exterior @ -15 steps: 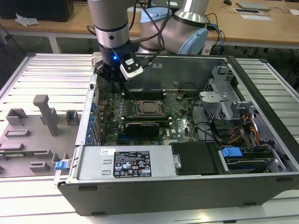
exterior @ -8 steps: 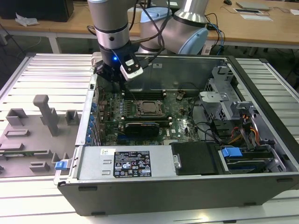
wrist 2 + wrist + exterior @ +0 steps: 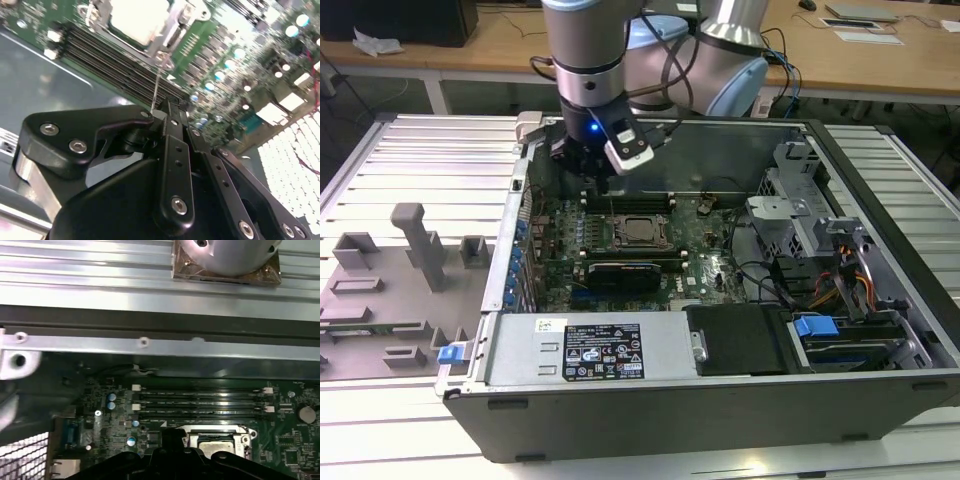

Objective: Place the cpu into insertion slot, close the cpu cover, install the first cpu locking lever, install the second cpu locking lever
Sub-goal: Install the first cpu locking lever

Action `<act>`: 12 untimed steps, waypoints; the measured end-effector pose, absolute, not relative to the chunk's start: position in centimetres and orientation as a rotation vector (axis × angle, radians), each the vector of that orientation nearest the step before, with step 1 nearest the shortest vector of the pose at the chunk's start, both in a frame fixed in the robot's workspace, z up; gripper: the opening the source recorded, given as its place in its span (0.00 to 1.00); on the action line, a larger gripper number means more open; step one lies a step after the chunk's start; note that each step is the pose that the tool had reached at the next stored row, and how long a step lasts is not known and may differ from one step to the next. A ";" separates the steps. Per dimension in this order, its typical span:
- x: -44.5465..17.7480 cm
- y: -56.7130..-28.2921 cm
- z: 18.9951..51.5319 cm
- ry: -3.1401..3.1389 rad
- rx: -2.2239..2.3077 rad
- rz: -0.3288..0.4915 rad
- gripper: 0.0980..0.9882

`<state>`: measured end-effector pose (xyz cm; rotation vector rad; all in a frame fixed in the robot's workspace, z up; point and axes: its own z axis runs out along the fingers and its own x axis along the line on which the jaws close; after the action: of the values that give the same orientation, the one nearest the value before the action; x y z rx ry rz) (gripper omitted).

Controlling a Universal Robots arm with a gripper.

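The cpu point(image 3: 134, 19) lies in the insertion slot point(image 3: 640, 231) on the green motherboard, its pale metal top showing. The cpu cover point(image 3: 176, 24) lies flat around it as a silver frame. A thin wire locking lever point(image 3: 157, 82) rises from the socket's corner up to my gripper point(image 3: 161, 111), whose black fingers point(image 3: 172, 150) are shut together on the lever's end. In the exterior view my gripper point(image 3: 593, 185) hangs inside the case just beyond the socket's left rear corner. The first wrist view shows the cpu point(image 3: 216, 446) in its socket below the black gripper body.
Long black memory slots point(image 3: 200, 401) run beside the socket. The computer case's metal wall point(image 3: 150, 342) is close behind. A dark expansion card point(image 3: 625, 272), a power supply point(image 3: 590, 350) and drive cages with cables point(image 3: 820, 260) surround the board. Grey fixtures point(image 3: 415, 240) stand at the exterior view's left.
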<state>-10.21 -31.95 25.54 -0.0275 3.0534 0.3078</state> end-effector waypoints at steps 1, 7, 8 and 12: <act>-9.9 -31.9 25.5 3.054 -0.027 0.308 0.01; -5.9 -32.0 25.5 3.061 -0.026 0.309 0.01; -5.6 -32.0 25.5 3.061 -0.026 0.309 0.01; -5.5 -32.1 25.3 3.056 -0.025 0.348 0.01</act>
<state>-5.52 -32.08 25.25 -0.0251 3.0565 0.3475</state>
